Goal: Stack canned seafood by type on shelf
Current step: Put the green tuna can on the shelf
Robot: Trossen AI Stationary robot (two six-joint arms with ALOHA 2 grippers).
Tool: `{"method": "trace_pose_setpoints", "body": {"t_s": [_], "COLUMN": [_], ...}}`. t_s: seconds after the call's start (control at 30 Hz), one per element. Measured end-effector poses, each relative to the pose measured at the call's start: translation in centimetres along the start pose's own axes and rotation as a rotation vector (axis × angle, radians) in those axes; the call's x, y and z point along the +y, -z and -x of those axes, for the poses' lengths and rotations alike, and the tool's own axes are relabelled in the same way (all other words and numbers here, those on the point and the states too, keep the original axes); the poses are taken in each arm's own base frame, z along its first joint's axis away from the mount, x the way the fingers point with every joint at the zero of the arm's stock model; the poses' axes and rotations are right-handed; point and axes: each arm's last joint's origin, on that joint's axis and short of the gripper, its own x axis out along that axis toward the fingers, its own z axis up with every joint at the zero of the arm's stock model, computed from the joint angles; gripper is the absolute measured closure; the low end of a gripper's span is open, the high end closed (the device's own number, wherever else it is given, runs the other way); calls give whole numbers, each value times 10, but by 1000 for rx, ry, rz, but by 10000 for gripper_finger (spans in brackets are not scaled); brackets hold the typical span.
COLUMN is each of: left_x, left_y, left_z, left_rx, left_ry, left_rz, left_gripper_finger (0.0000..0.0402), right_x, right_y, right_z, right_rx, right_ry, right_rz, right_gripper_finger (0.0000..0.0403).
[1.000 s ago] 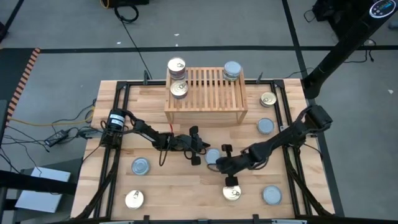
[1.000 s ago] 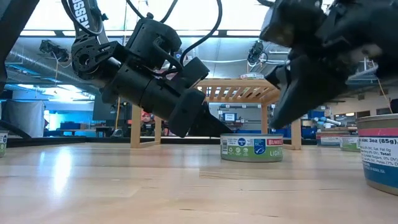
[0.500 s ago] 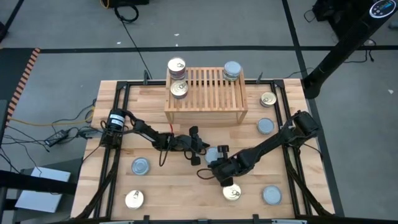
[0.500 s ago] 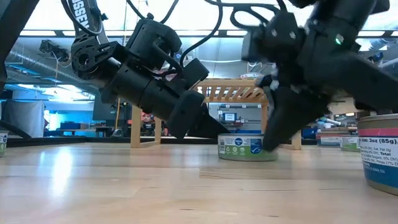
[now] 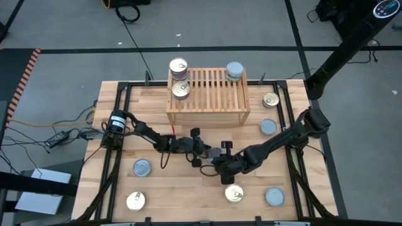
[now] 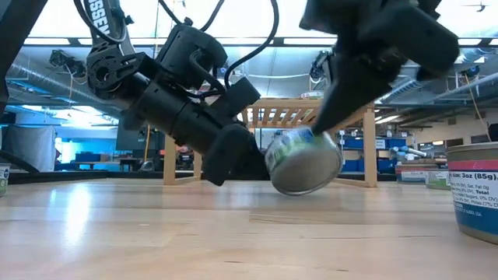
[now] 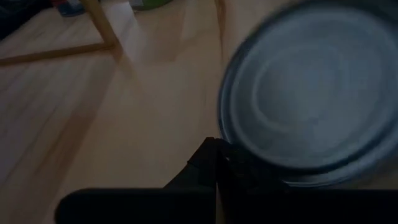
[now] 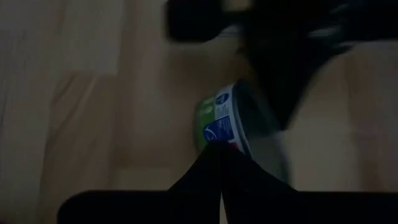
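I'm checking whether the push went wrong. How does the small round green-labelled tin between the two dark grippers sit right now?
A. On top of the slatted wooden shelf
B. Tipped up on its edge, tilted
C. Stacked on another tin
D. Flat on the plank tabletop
B: in the low view the small round green-labelled tin leans with one side lifted off the plank tabletop, between the shut left gripper and right gripper.
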Motion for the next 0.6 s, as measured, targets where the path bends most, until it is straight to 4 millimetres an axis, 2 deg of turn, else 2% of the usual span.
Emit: {"method": "trace_pose_setpoints", "body": {"t_s": [0.17, 0.6], "left_x": [-3, -9], "left_y": [-1, 0], "left_z": [0, 4], "left_rx": [-10, 38], "left_ry": [29, 22], "left_rz": [-14, -127], "left_gripper_finger": [397, 397], "right_x": [-9, -25], "right_y": [-4, -9], "right_z": [7, 1], "right_rx": [-23, -3], "right_ry": [20, -38], "right_rz": [-25, -147], "right_gripper_finger": [396, 395]}}
